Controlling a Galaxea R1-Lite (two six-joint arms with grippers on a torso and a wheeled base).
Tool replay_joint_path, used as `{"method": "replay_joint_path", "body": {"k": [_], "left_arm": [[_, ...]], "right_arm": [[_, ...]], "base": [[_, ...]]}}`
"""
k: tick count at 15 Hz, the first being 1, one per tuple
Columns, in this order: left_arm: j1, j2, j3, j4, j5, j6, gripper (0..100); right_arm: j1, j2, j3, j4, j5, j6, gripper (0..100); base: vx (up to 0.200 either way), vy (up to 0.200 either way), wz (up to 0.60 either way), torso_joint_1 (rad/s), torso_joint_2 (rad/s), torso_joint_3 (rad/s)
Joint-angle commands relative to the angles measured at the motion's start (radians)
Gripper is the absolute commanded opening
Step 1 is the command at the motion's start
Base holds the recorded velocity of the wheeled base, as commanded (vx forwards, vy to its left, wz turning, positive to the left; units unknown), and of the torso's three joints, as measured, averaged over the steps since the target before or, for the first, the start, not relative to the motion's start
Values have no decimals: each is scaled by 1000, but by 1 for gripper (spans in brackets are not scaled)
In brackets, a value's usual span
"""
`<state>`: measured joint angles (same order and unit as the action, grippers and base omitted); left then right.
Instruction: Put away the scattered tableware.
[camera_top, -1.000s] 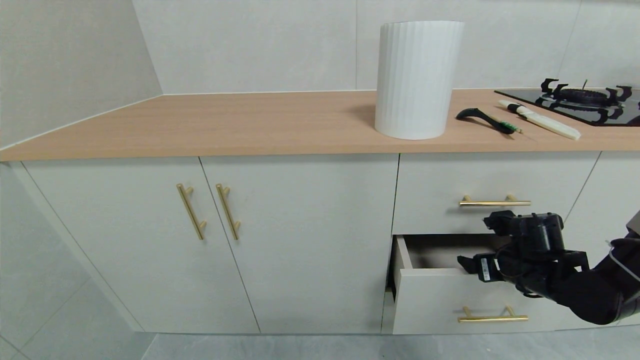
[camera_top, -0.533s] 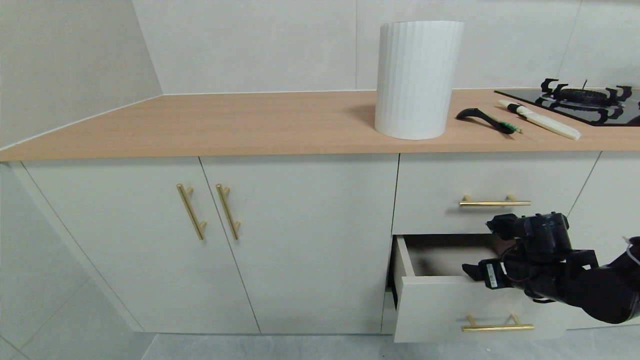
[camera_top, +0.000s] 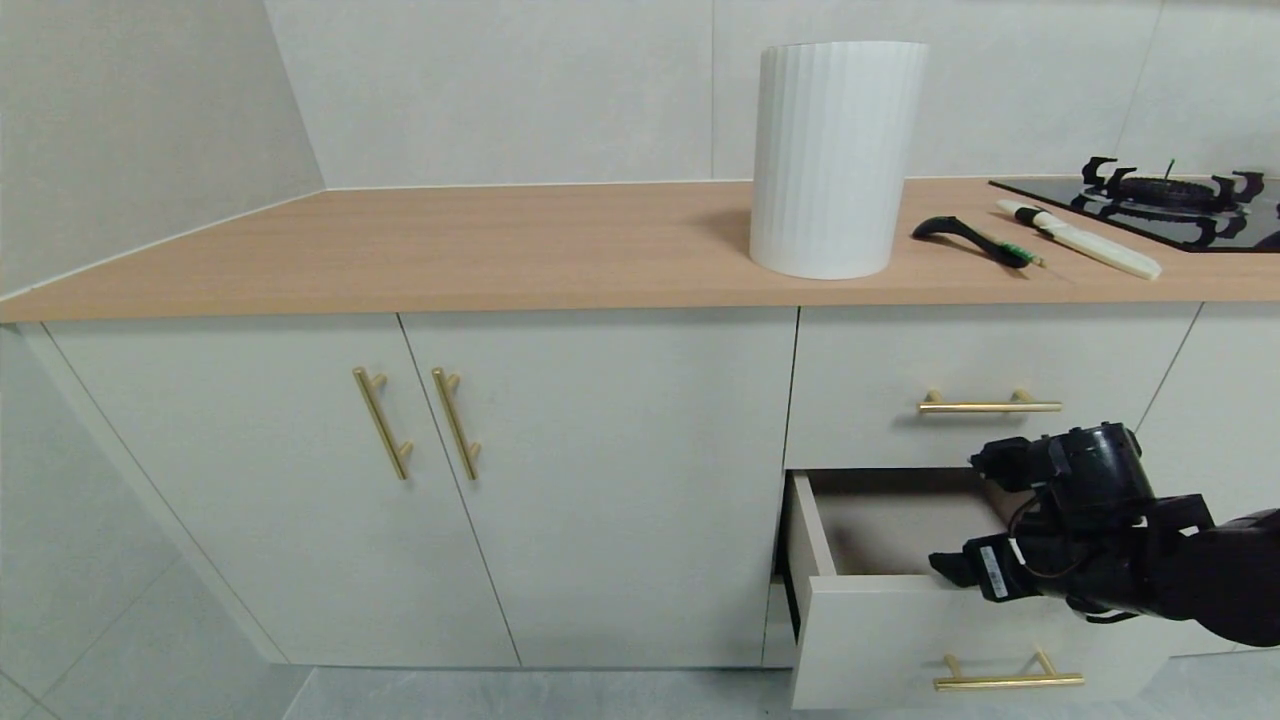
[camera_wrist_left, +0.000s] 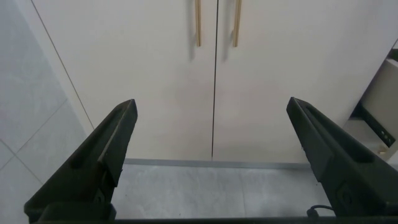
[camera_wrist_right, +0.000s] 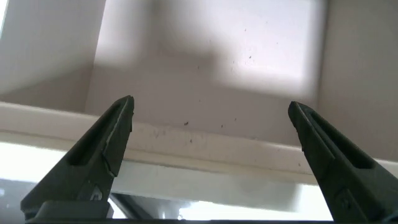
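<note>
On the wooden counter lie a black spoon with a green-tipped handle (camera_top: 975, 240) and a white knife (camera_top: 1080, 239), both to the right of a tall white ribbed container (camera_top: 835, 160). Below them the lower drawer (camera_top: 880, 630) stands partly pulled out, and what shows of its inside is bare. My right gripper (camera_top: 960, 570) is at the top edge of the drawer front, its fingers spread wide. The right wrist view looks into the drawer (camera_wrist_right: 205, 149) between those open fingers (camera_wrist_right: 210, 106). My left gripper (camera_wrist_left: 211, 102) hangs open before the cabinet doors, holding nothing.
A black hob with a burner grate (camera_top: 1170, 195) sits at the counter's right end. The shut upper drawer has a gold handle (camera_top: 988, 405). Two cabinet doors with gold handles (camera_top: 420, 420) are to the left, above a grey tiled floor (camera_wrist_left: 186, 193).
The lower drawer has slid farther out toward me, and my right gripper has come back with its front edge. The tableware on the counter has not moved.
</note>
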<state>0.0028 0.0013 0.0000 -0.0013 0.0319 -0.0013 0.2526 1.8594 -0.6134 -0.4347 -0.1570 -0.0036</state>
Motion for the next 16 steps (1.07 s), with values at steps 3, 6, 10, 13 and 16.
{"method": "replay_joint_path", "body": {"k": [3, 6, 10, 13, 16], "left_arm": [[0, 0, 0, 0, 0, 0, 100], [0, 0, 0, 0, 0, 0, 100], [0, 0, 0, 0, 0, 0, 100], [0, 0, 0, 0, 0, 0, 100], [0, 0, 0, 0, 0, 0, 100]], "right_arm": [[31, -69, -9, 102, 1, -22, 100], [34, -98, -12, 185, 1, -55, 100], [67, -132, -26, 310, -3, -67, 100], [85, -166, -26, 390, -10, -85, 100], [114, -187, -26, 455, -13, -95, 100]], "base": [[0, 0, 0, 0, 0, 0], [0, 0, 0, 0, 0, 0], [0, 0, 0, 0, 0, 0], [0, 0, 0, 0, 0, 0], [0, 0, 0, 0, 0, 0]]}}
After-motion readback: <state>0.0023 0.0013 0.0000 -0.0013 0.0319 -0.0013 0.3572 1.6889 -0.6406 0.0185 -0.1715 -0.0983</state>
